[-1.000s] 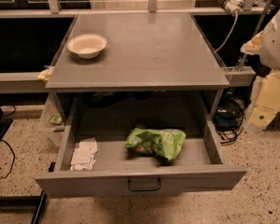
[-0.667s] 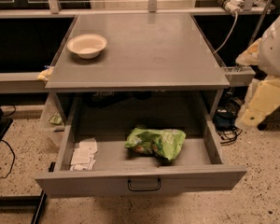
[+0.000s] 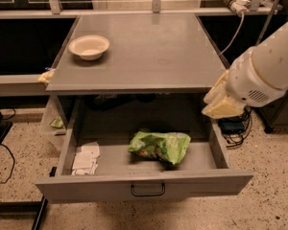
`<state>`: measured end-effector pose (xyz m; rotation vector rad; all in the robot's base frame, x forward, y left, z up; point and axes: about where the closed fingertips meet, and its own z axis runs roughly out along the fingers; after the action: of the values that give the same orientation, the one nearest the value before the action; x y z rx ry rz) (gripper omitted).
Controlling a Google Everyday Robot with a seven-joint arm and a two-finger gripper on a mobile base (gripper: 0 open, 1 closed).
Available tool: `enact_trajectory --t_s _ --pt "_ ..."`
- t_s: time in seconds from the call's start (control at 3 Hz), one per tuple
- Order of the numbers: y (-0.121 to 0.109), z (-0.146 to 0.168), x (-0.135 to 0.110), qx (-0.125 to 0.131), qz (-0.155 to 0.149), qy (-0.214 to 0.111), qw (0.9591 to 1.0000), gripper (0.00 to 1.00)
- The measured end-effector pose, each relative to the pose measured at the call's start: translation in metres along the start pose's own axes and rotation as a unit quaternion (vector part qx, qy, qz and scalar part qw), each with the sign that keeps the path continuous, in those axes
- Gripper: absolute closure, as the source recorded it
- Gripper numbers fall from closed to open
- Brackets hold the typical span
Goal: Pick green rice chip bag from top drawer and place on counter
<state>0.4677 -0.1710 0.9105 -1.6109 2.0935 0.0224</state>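
You'll find the green rice chip bag (image 3: pixel 161 146) lying crumpled on the floor of the top drawer (image 3: pixel 86 189), a little right of centre, its shiny green film showing orange-red print. The grey drawer stands pulled open, its dark loop handle at the front's centre. Above it spans the matte grey counter (image 3: pixel 149 56). The gripper (image 3: pixel 222 101) hangs beside the counter's right front corner, above the drawer's right wall.

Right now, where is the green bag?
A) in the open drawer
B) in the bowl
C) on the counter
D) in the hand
A: the bag lies on the floor of the open drawer, while the hand hangs above the drawer's right side, not touching the bag.
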Motion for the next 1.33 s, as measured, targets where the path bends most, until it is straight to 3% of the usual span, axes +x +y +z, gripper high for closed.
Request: enact_trajectory --t_s 0.33,0.67,1.33 --pt "0.006 0.047 -0.017 -0.009 0.015 -0.025 0.9995 0.88" --pt "0.02 0.088 -0.034 -0.025 0.024 -0.039 0.9987 1.0" --pt "0.04 0.157 -0.055 -0.039 0.005 -0.047 0.9981 1.0"
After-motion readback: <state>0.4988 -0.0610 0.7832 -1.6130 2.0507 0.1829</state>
